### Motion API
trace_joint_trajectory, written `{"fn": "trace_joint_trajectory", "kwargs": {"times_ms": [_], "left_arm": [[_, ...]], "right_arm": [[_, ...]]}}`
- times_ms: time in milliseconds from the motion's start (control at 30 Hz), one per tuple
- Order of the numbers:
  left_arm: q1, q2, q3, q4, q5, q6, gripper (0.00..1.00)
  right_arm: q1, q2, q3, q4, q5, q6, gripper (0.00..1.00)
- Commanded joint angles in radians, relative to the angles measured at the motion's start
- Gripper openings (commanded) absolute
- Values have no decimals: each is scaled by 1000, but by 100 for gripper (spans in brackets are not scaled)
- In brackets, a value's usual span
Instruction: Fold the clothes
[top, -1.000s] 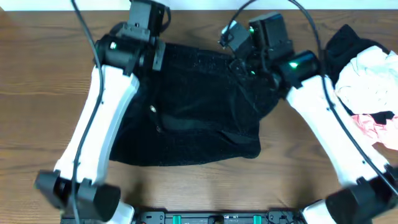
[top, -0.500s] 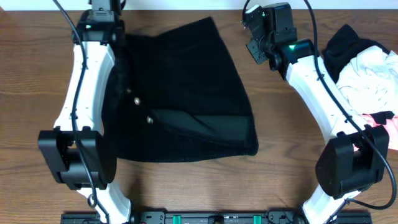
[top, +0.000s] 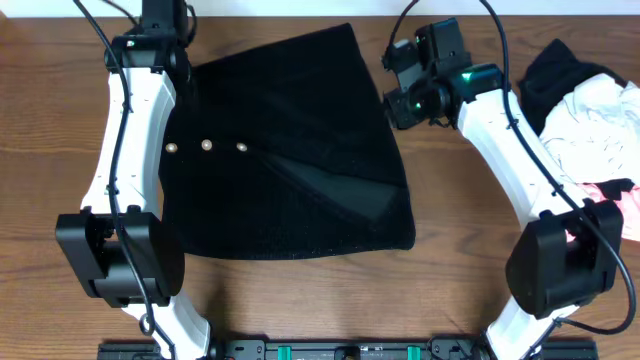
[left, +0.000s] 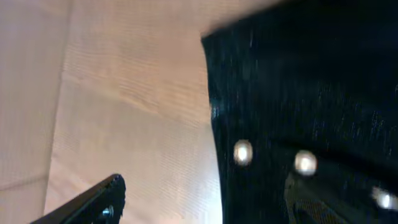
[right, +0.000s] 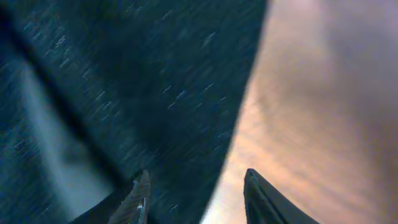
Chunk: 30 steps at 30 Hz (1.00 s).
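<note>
A large black garment (top: 300, 150) lies spread flat mid-table, with three pale snaps (top: 207, 145) in a row near its left side. My left gripper (top: 170, 50) is at its far left corner; the left wrist view shows one finger (left: 102, 199) far out over bare wood and the garment's edge (left: 214, 124) apart from it, so it is open and empty. My right gripper (top: 395, 85) hangs over the right edge, open. Its two fingertips (right: 140, 190) straddle the fabric edge (right: 236, 137) without gripping. More clothes are piled far right: black (top: 550, 70), white (top: 600, 125), coral-pink (top: 605, 200).
The brown wooden table (top: 60, 130) shows on both sides of the garment and along its front edge. The pile of clothes sits just beyond my right arm's white link (top: 510, 150). A black rail (top: 330, 350) runs along the near edge between the arm bases.
Both grippers went from shut on the black fabric to open and let it go. They drew the garment toward the far edge, and it now lies flat with the snaps showing.
</note>
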Motion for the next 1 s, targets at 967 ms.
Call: {"fn": "trace_joint_trajectory", "kwargs": {"times_ms": [967], "left_arm": [[4,-828,19,-145,76,-114,93]], "right_arm": [[420,153,-214,89,351,-144,64]]}}
